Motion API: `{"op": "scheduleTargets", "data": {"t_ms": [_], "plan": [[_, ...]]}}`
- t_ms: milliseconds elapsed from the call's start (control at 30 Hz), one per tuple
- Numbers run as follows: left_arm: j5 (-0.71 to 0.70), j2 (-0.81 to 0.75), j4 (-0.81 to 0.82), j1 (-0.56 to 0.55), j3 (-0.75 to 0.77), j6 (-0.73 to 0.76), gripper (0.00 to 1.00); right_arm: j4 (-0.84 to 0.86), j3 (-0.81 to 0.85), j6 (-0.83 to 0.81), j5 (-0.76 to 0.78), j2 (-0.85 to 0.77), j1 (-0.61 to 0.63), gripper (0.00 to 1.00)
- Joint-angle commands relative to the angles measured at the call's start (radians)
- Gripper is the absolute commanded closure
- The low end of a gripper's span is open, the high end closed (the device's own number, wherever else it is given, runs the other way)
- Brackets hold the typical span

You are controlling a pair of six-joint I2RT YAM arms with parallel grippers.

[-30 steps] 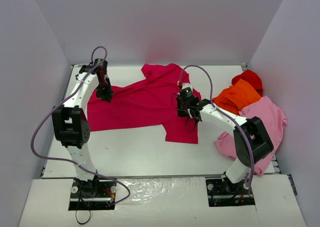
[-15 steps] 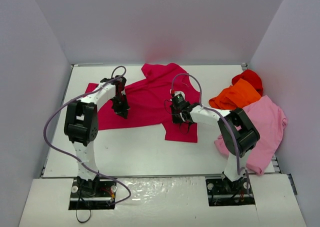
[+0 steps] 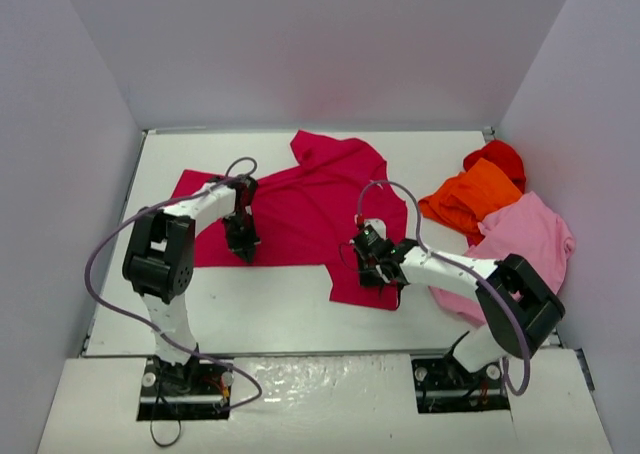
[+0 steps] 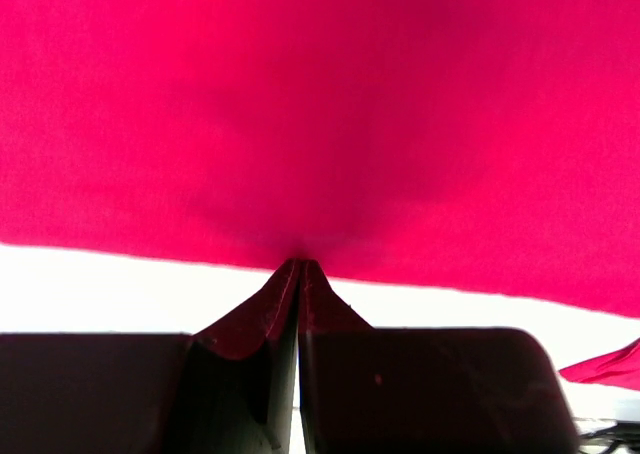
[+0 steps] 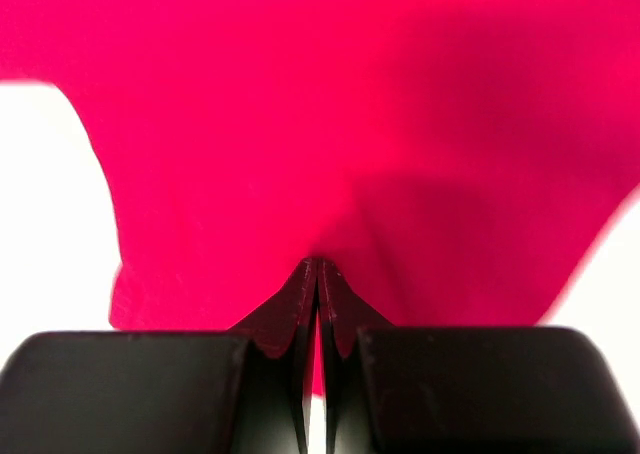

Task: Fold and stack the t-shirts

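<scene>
The crimson t-shirt (image 3: 310,204) lies spread across the middle of the table, one sleeve toward the back wall. My left gripper (image 3: 245,251) is shut on its near hem at the left; in the left wrist view the closed tips (image 4: 300,265) pinch the puckered edge of the cloth (image 4: 320,104). My right gripper (image 3: 365,266) is shut on the shirt's lower right part; the right wrist view shows red cloth (image 5: 330,104) bunched at the tips (image 5: 318,263) and showing between the fingers. The orange (image 3: 470,196), bright red (image 3: 497,157) and light pink (image 3: 530,236) t-shirts lie heaped at the right.
Grey walls close in the white table (image 3: 270,304) on the left, back and right. The heap of shirts fills the right edge, and the pink one hangs toward the near right corner beside my right arm's elbow (image 3: 520,299).
Both grippers have come toward the near edge, drawing the crimson shirt with them. The left gripper travelled from the far left to the hem; the right slid down and right.
</scene>
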Motion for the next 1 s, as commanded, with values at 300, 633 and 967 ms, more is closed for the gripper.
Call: {"op": "scheduleTargets", "data": {"t_ms": [300,633,967], "plan": [[-0.015,-0.495,-0.070,-0.021,-0.294,-0.023,1.00,-0.285,-0.067,0.170,0.117,-0.318,0.070,1.00],[-0.100,-0.450,0.024,-0.023,-0.105,-0.052,1.00,-0.126,0.264,0.006,0.203,-0.048,0.052,1.00],[-0.154,-0.065,0.014,-0.023,0.161,0.016,1.00,-0.070,0.600,-0.089,0.099,0.402,-0.065,1.00]]}}
